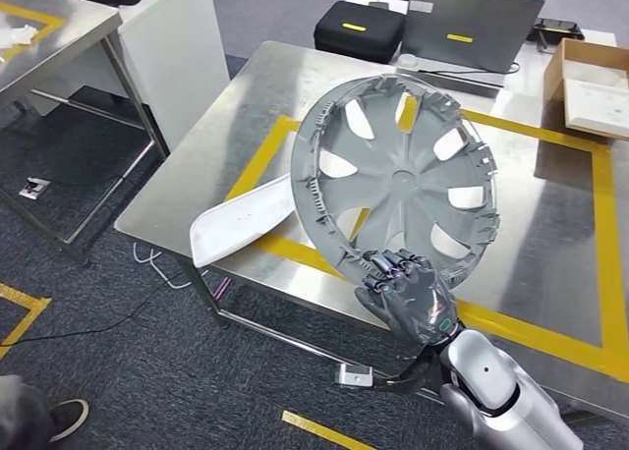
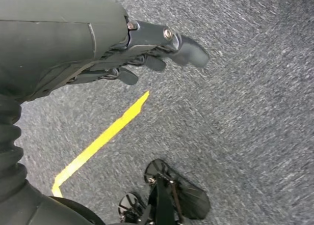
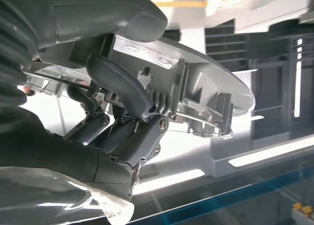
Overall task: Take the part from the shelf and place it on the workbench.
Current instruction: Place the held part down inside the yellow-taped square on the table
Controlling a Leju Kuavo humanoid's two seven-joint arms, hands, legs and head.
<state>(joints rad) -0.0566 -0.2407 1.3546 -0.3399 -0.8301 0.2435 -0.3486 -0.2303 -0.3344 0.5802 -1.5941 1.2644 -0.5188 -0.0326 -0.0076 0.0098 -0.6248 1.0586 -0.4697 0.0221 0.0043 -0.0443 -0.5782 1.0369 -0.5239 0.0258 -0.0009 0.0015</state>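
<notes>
Steel workbench point(image 1: 222, 126) w/ yellow tape fills the head view, grey carpet around it. Behind it, toward 12 o'clock, sit a black case point(image 1: 360, 28) and a grey laptop point(image 1: 475, 23); a cardboard box point(image 1: 590, 82) at 2 o'clock; a white panel point(image 1: 241, 219) hangs over the near edge at 9 o'clock.

Right hand point(image 1: 406, 295) grips the part point(image 1: 397, 175), a grey wheel cover, by its near rim, approx. at the cover's 6 o'clock. Right wrist view confirms it: fingers point(image 3: 122, 87) curl over the ribbed rim, thumb on the other face. From this hand the cover extends toward 12 o'clock, tilted up, inner side facing the camera. Its far edge seems above the bench; whether it touches the steel, I cannot tell.

Left hand point(image 2: 148, 53) hangs over the carpet, fingers loosely apart, holding nothing, so the right hand is the nearer one. Next, prob., lower the cover flat inside the tape frame, then let go.
</notes>
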